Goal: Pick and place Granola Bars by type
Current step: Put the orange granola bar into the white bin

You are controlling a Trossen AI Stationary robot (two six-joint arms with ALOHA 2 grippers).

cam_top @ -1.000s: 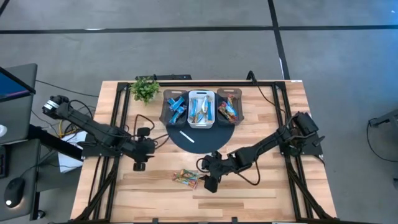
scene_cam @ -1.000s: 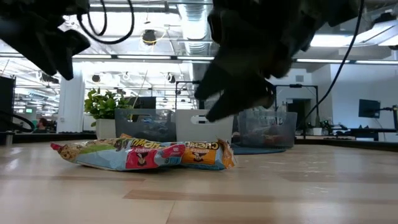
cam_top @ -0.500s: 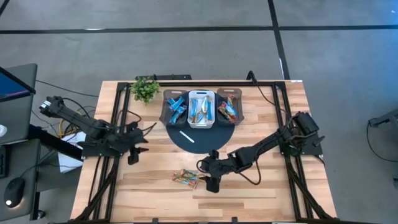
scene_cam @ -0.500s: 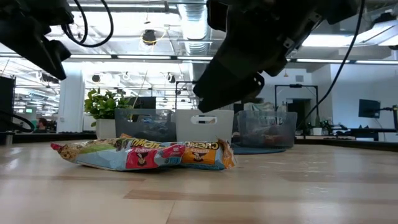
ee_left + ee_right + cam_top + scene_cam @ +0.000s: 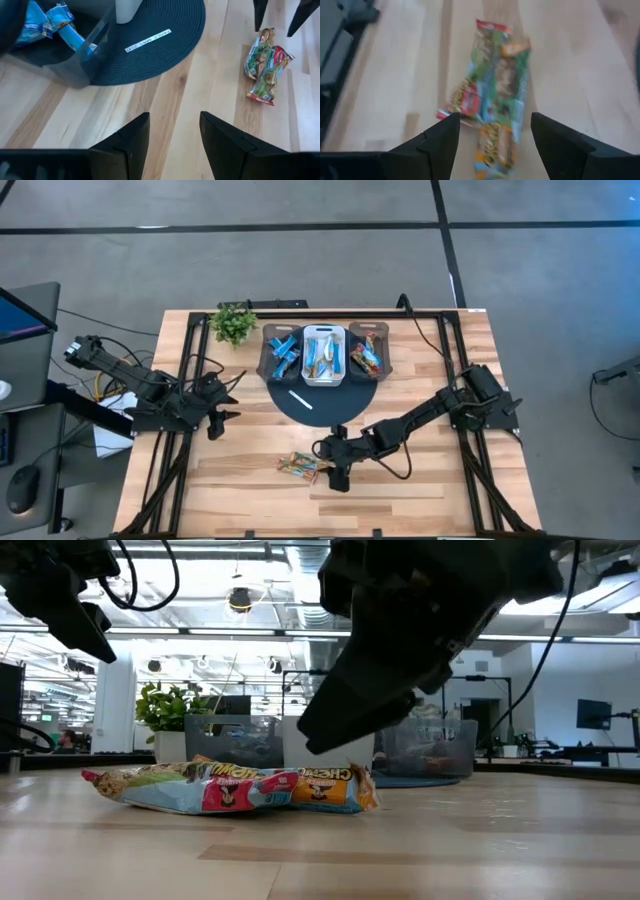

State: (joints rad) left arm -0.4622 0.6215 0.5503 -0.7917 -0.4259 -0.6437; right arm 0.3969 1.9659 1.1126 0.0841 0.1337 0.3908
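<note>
A small cluster of granola bars (image 5: 300,466) with green, red and orange wrappers lies flat on the wood near the table's front; it also shows in the low view (image 5: 230,788), the right wrist view (image 5: 495,95) and the left wrist view (image 5: 265,70). My right gripper (image 5: 336,474) is open and empty, just to the right of the bars and above the table; they lie ahead of its fingers (image 5: 495,145). My left gripper (image 5: 216,420) is open and empty over the table's left part (image 5: 172,145).
At the back stand three bins on a dark round mat (image 5: 320,392): a dark one with blue bars (image 5: 283,352), a white one with silver-teal bars (image 5: 323,357), a dark one with orange-red bars (image 5: 366,357). A thin white label (image 5: 301,399) lies on the mat. A small plant (image 5: 234,323) stands far left.
My left gripper has drawn back toward the table's left edge and a little toward the far edge, away from the bars on the wood. My right gripper has come down a little. The bars have not moved.
</note>
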